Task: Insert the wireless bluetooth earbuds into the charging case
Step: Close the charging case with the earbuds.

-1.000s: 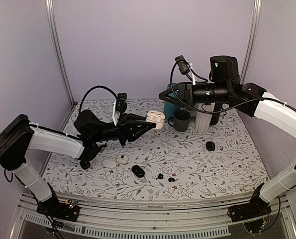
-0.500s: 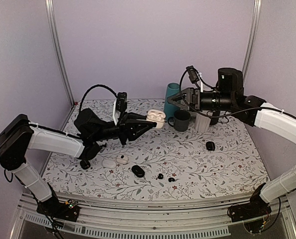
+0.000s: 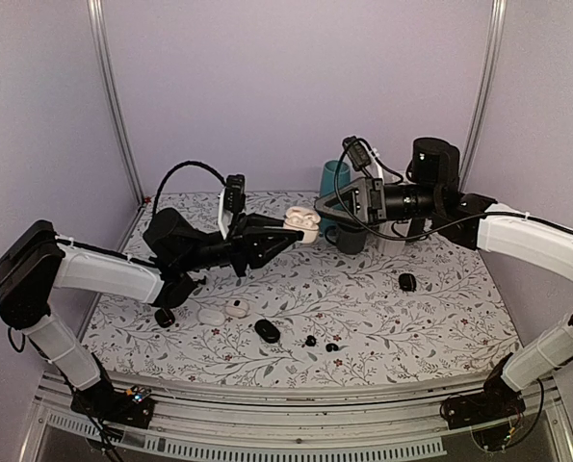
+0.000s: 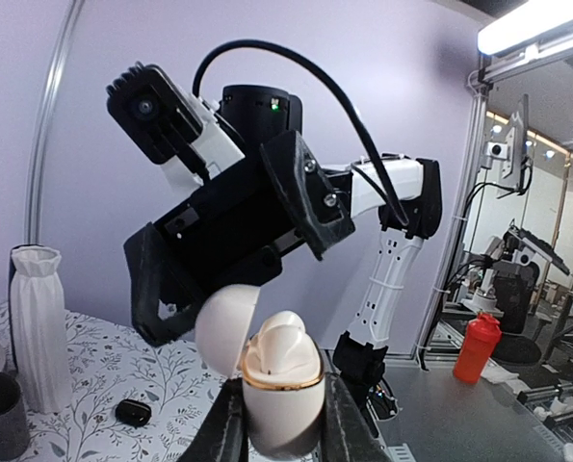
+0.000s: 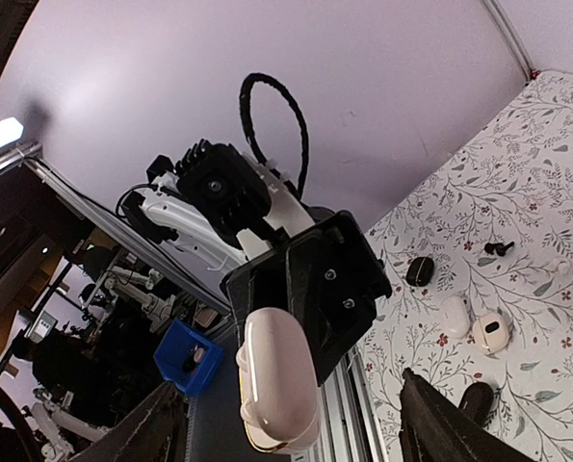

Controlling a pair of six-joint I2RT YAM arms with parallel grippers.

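The two tiny glossy black earbuds [image 3: 310, 341] are just sitting loose on the floral-print tabletop [image 3: 382, 313], near the front edge, a bit right of a black oval case [image 3: 267, 330]. Nothing is touching them. Honestly they look like a pain to grab: bean-shaped, super light, hard shiny plastic, nothing flat to pinch. I'd guess you have to come straight down and squeeze softly across the fattest part, or one will squirt out sideways.

Up in the air, toward the far middle, the left gripper [image 4: 282, 414] is clamped on the lower half of a white pebble-shaped charging case [image 3: 302, 224]. It has a smooth glossy shell, a thin gold-coloured rim and a rounded lid flipped open, and what looks like a white bud [image 4: 284, 332] is seated in it. The right gripper [image 5: 298, 423] is right beside that case with its fingers spread wide and nothing between them. I can't tell if it's brushing the lid. A second black oval case [image 3: 407, 282] lies off to the right.
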